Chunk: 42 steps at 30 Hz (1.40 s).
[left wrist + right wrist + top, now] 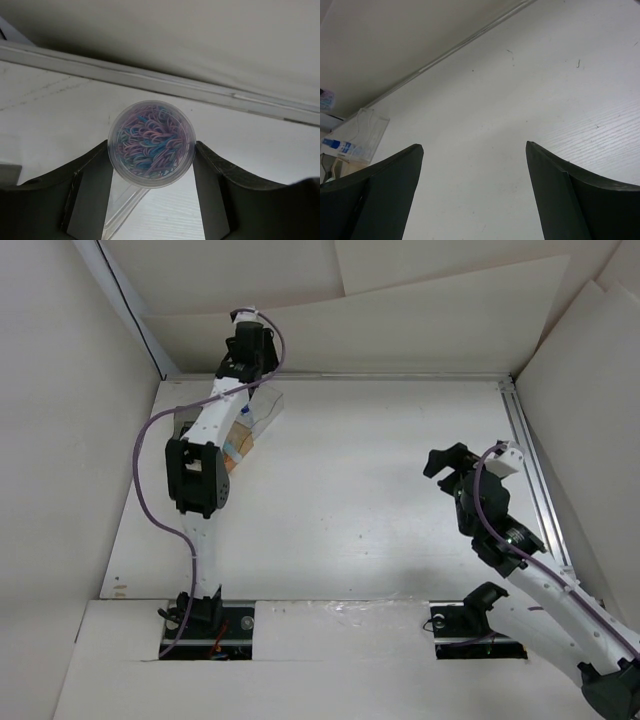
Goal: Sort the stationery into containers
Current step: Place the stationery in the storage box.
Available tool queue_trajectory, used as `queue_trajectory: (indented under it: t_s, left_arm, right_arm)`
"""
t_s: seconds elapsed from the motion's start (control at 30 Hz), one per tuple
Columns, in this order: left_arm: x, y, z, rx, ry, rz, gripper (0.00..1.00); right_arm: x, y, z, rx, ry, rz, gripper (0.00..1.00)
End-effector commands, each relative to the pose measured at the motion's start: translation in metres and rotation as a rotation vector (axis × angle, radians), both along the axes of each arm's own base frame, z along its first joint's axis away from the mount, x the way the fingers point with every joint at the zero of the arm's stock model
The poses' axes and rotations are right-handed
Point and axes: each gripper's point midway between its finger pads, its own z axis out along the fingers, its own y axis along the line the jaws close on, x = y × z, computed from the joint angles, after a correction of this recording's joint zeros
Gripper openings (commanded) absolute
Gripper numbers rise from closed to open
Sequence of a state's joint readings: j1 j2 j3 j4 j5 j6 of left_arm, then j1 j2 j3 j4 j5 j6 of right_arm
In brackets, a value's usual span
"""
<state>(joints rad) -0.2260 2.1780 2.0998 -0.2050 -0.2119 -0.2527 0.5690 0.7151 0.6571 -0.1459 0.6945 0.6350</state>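
The round clear tub of pastel clips [151, 135] sat clamped in the left gripper [152, 155] above the clear bin [268, 408], so the drop-off looked in hand, calling for a lowering and release inside, while the right gripper [474, 146] hung spread wide, well apart from that bin.

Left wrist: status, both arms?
Left gripper shut on clip tub, clear bin edge beneath. Right gripper open, empty. No obstruction seen.
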Motion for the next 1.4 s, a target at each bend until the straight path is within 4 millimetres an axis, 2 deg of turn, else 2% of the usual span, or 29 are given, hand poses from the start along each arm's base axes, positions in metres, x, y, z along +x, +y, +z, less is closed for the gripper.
queue_trajectory:
  t_s: [0.0, 0.03, 0.33, 0.57, 0.67, 0.9, 0.97, 1.0, 1.13, 1.27, 1.37]
  left_arm:
    - [0.003, -0.009, 0.012, 0.029, -0.015, -0.01, 0.31]
    - [0.004, -0.009, 0.017, 0.036, -0.027, -0.014, 0.31]
    - [0.0, -0.004, -0.04, 0.084, 0.068, -0.007, 0.31]
    - [0.0, 0.0, -0.052, 0.107, 0.087, 0.006, 0.31]
    - [-0.002, 0.0, -0.067, 0.113, 0.109, 0.005, 0.31]
    - [-0.003, 0.002, -0.081, 0.123, 0.132, 0.012, 0.33]
    - [-0.003, 0.002, -0.081, 0.123, 0.132, 0.012, 0.35]
    - [-0.005, 0.003, -0.085, 0.125, 0.141, 0.011, 0.41]
    - [-0.005, 0.003, -0.085, 0.125, 0.141, 0.011, 0.52]
    - [-0.005, 0.003, -0.085, 0.125, 0.141, 0.011, 0.59]
    - [-0.005, 0.003, -0.085, 0.125, 0.141, 0.011, 0.7]
  right_arm:
    - [0.004, 0.004, 0.015, 0.02, -0.047, 0.015, 0.89]
    - [0.004, 0.003, 0.015, 0.011, -0.046, 0.016, 0.89]
    - [0.007, 0.007, 0.012, 0.007, -0.037, 0.026, 0.89]
    - [0.008, 0.008, 0.009, 0.003, -0.029, 0.026, 0.89]
    - [0.009, 0.01, 0.011, 0.009, -0.036, 0.035, 0.89]
    - [0.009, 0.009, 0.011, 0.0, -0.035, 0.036, 0.89]
    - [0.009, 0.009, 0.011, 0.0, -0.035, 0.036, 0.89]
    - [0.009, 0.009, 0.011, 0.0, -0.035, 0.036, 0.89]
    - [0.01, 0.012, 0.01, 0.001, -0.034, 0.045, 0.89]
    - [0.01, 0.012, 0.01, 0.001, -0.034, 0.045, 0.89]
    - [0.01, 0.012, 0.01, 0.001, -0.034, 0.045, 0.89]
